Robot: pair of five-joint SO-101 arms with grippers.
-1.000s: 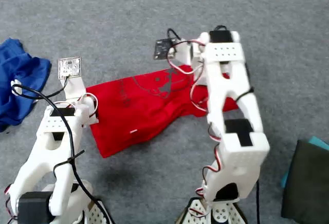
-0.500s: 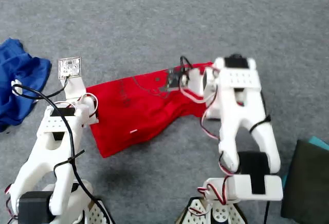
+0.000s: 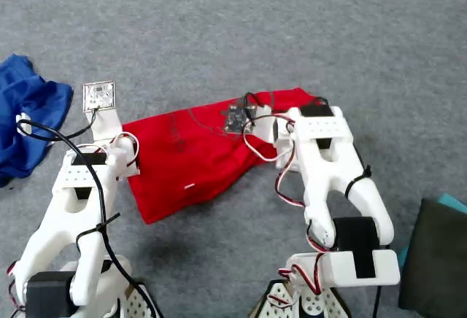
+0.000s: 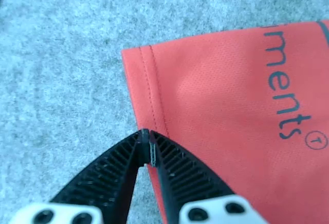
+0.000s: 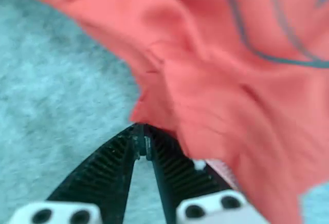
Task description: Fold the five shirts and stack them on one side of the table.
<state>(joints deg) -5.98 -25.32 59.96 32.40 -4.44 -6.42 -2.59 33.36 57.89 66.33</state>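
The grey felt table [image 3: 219, 33] carries everything. The red shirt [image 3: 197, 150] lies spread on it between the two arms, its long axis running from one pair of jaws to the other, a little slanted across the table. A crumpled blue shirt [image 3: 25, 114] sits well apart, on the outer side of the left arm. A dark folded pile [image 3: 438, 260] with a teal edge under it lies on the outer side of the right arm and looks like the stack already begun. The left gripper [image 4: 148, 144] has its jaws pressed together on the stitched hem near one corner of the red shirt, and the flat cloth spreads out ahead of the tips toward the other arm. The right gripper [image 5: 141, 136] has its jaws closed on a bunched edge at the opposite end, with loose folds heaped just beyond the tips. Each arm thus pinches its own end, and the cloth between them is flat by the left jaws but rumpled by the right. The fold to come probably turns on this span: the end in the right jaws needs smoothing or carrying over toward the left jaws, along the long axis.
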